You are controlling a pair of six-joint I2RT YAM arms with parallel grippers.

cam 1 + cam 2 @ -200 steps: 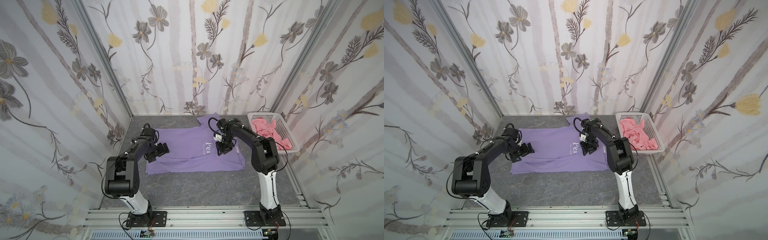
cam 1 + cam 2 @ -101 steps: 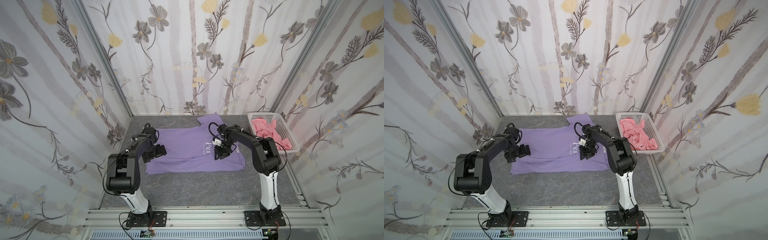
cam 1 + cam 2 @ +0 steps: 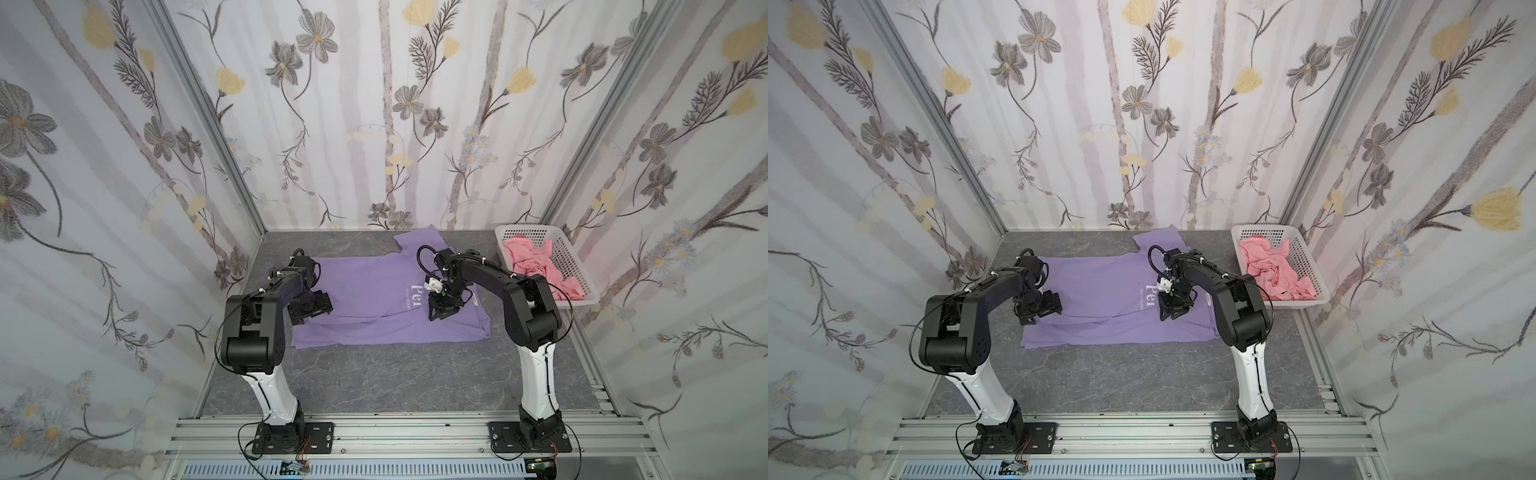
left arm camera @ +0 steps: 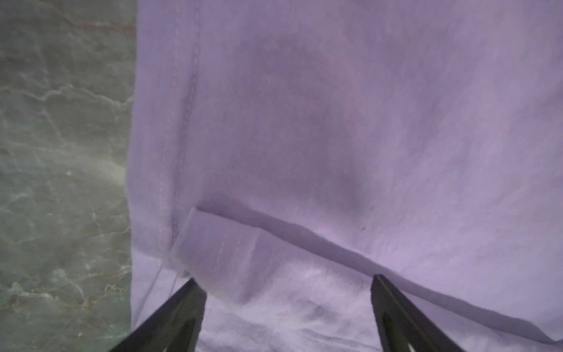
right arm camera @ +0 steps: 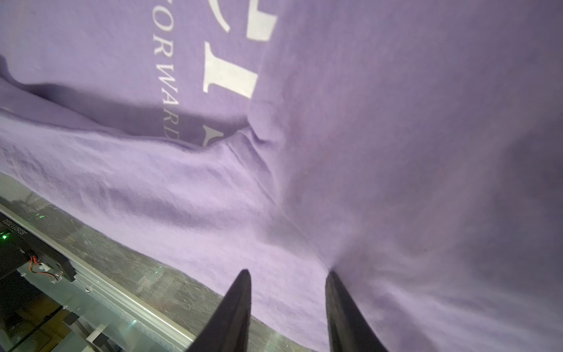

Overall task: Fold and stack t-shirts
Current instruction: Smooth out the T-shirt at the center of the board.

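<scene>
back wall: way past the left gripper and right gripper, pale panel with grey and yellow flowers on long stems, faded vertical stripes
side walls: same floral print, one out beyond the left gripper, the other out beyond the right gripper
corner posts: bare aluminium, running up where the walls meet
floor: dark grey marble-look surface, pale veins, under and around the purple shirt
front edge: slotted aluminium rail, well to the near side of the grippers, pale vented strip just past it
light: pretty soft and even, only faint shadows on the floor
</scene>
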